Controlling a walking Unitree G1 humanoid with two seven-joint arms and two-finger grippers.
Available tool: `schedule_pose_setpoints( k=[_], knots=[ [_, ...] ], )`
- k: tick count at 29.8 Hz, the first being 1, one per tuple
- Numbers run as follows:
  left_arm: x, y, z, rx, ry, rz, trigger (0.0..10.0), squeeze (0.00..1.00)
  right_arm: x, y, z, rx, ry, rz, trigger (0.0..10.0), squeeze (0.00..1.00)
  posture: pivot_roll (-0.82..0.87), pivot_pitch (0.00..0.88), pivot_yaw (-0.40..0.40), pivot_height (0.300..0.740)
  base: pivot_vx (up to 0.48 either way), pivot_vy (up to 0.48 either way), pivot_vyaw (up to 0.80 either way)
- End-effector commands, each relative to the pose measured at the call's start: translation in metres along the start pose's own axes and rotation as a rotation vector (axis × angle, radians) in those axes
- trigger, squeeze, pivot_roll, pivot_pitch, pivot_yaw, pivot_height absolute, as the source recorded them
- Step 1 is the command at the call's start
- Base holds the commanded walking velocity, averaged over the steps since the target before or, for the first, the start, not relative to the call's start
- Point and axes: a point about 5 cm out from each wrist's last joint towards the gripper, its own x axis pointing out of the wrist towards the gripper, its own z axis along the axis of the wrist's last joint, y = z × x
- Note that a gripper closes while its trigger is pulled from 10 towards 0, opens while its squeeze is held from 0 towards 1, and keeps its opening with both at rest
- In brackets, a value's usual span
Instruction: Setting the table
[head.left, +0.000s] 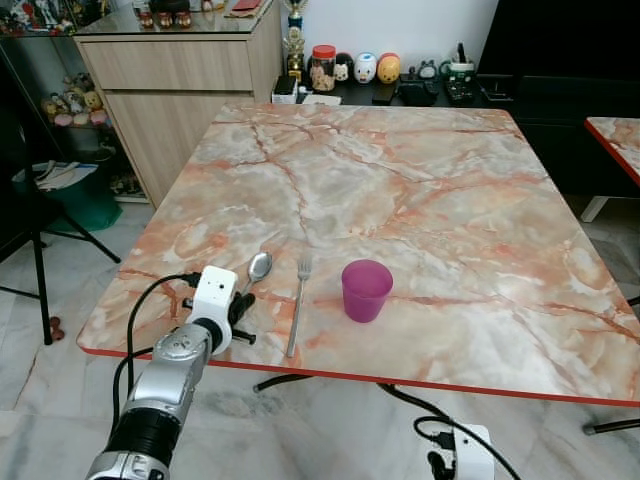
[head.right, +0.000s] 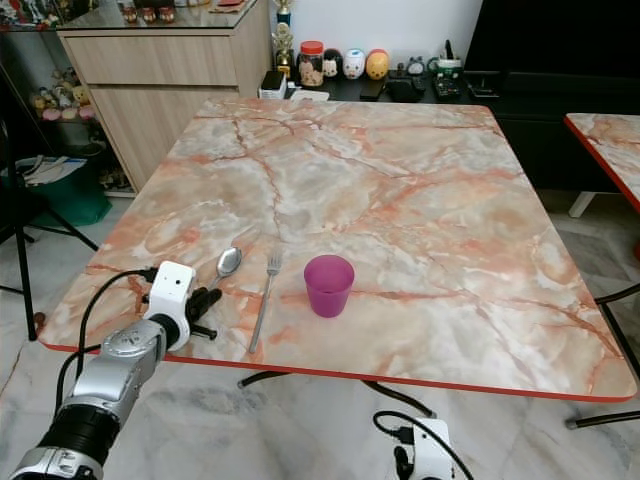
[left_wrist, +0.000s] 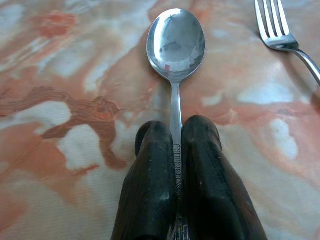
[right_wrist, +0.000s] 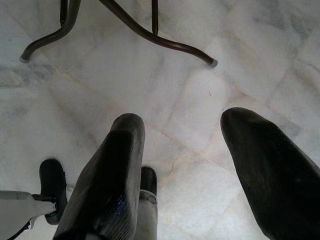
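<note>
The left gripper (left_wrist: 175, 150) is clamped on the handle of a spoon (left_wrist: 175, 45) lying on the marble table (head.left: 420, 190) near its front edge, beside a fork (head.left: 298, 300) and a purple cup (head.left: 366, 290). The wrist view reveals the pinch; from the head, the wrist housing hides it. The right gripper (right_wrist: 200, 165) hangs open over the floor (right_wrist: 150, 75).
</note>
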Motion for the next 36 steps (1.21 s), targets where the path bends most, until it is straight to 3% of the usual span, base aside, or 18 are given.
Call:
schedule_pose_setpoints(
  k=[1, 3, 4, 5, 6, 7, 10, 14, 19, 36],
  knots=[
    [-0.002, 0.003, -0.007, -0.005, 0.018, 0.036, 0.0, 0.00, 0.000, -0.002, 0.001, -0.002, 0.002, -0.005, 10.0, 0.00, 0.06, 0.000, -0.014, 0.740, 0.000, 0.000, 0.00],
    [-0.002, 0.007, 0.007, -0.008, -0.111, 0.102, 0.0, 0.00, 0.000, -0.002, 0.001, -0.003, 0.000, -0.009, 10.0, 0.00, 0.06, 0.000, -0.015, 0.740, 0.000, 0.000, 0.00],
    [-0.003, 0.006, 0.012, -0.025, -0.154, 0.104, 1.8, 0.00, 0.000, -0.002, 0.001, -0.004, -0.001, -0.010, 10.0, 0.00, 0.06, 0.000, -0.015, 0.740, 0.000, 0.000, 0.00],
    [-0.003, 0.006, 0.012, -0.025, -0.154, 0.104, 1.8, 0.00, 0.000, -0.002, 0.001, -0.004, -0.001, -0.010, 10.0, 0.00, 0.06, 0.000, -0.015, 0.740, 0.000, 0.000, 0.00],
    [-0.003, 0.005, 0.015, -0.040, -0.174, 0.106, 8.6, 0.00, 0.000, -0.002, 0.001, -0.003, -0.002, -0.011, 10.0, 0.00, 0.06, 0.000, -0.015, 0.740, 0.000, 0.000, 0.00],
    [-0.004, 0.004, 0.019, -0.054, -0.199, 0.111, 10.0, 0.00, 0.000, -0.002, 0.001, -0.003, -0.003, -0.012, 10.0, 0.00, 0.06, 0.000, -0.016, 0.740, 0.000, 0.000, 0.00],
    [-0.005, 0.004, 0.023, -0.059, -0.237, 0.127, 10.0, 0.00, 0.000, -0.003, 0.001, -0.003, -0.004, -0.014, 10.0, 0.00, 0.06, 0.000, -0.016, 0.740, 0.000, 0.000, 0.00],
    [-0.011, 0.010, 0.036, -0.096, -0.362, 0.200, 10.0, 0.00, 0.000, -0.004, 0.002, 0.005, -0.020, -0.027, 10.0, 0.00, 0.06, 0.000, -0.019, 0.740, 0.000, 0.000, 0.00],
    [-0.017, 0.015, 0.051, -0.080, -0.478, 0.247, 10.0, 0.00, -0.001, -0.004, 0.001, 0.020, -0.023, -0.031, 10.0, 0.00, 0.05, 0.000, -0.018, 0.740, 0.000, 0.000, 0.00],
    [-0.019, 0.011, 0.056, -0.070, -0.531, 0.258, 10.0, 0.00, -0.001, -0.004, 0.001, 0.019, -0.023, -0.027, 10.0, 0.00, 0.05, 0.000, -0.019, 0.740, 0.000, -0.423, 0.00]
  ],
)
